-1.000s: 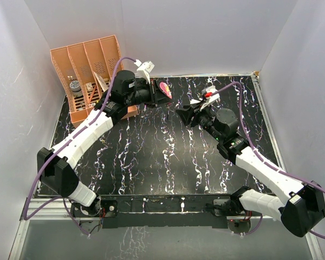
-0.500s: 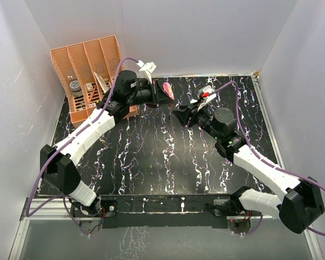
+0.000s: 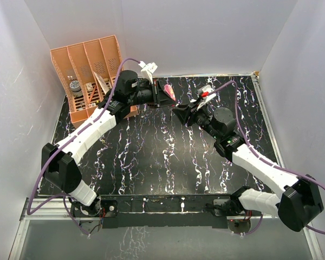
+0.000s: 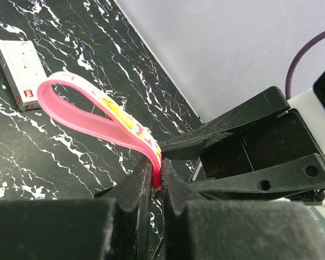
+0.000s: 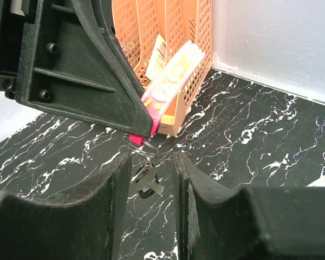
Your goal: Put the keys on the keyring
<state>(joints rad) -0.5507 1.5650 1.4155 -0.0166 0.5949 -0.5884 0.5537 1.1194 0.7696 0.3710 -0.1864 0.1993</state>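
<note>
My left gripper is shut on the pink strip of the keyring and holds it above the table at the back middle. In the right wrist view the pink strip comes out of the left fingers, with the small metal ring below it. Small dark-headed keys hang from that ring. My right gripper is open, its fingers on either side of the hanging keys without touching them. In the top view it sits just right of the left gripper.
An orange slotted file rack with small items stands at the back left; it also shows in the right wrist view. A white rectangular box with a red mark lies on the black marbled table. White walls close the back and sides.
The right gripper has moved slightly left toward the left gripper. The left gripper has shifted slightly right with the pink strip. The two grippers now nearly meet.
</note>
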